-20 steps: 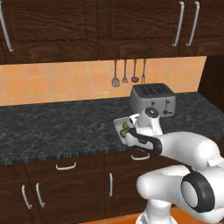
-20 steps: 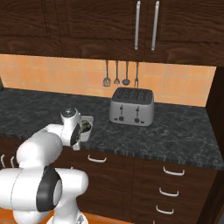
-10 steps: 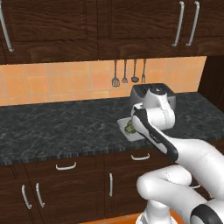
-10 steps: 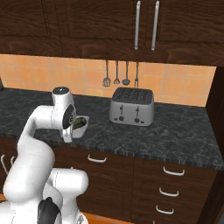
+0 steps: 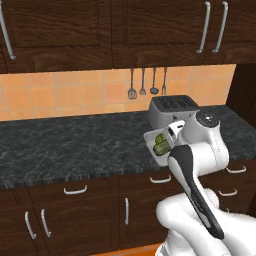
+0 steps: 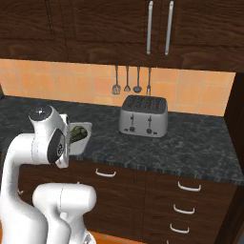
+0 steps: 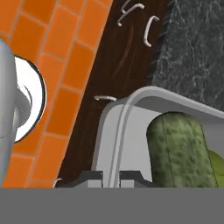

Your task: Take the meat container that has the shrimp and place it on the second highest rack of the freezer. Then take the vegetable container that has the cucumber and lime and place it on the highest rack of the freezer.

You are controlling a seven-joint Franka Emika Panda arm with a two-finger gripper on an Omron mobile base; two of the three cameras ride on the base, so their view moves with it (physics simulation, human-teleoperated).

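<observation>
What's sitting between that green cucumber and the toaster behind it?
Just the grey tray's own wall, then bare dark counter, as the right base view shows. The cucumber lies inside the tray; the toaster stands apart.

Dark wood cabinets (image 5: 75,30) above and below a black marbled worktop (image 5: 65,145), orange tile backsplash (image 6: 43,78), utensils (image 6: 131,78) hanging at 12 o'clock over a toaster (image 6: 143,116).

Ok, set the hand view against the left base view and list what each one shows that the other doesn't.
Hand view alone: the jaws shut on the grey tray's rim, seen from close up.

Left base view alone: the toaster, the utensils hanging on the wall, and the upper cabinets.

Both: the tray holding the cucumber, the lime beside it, the dark counter, drawer handles, and the orange floor.
</observation>
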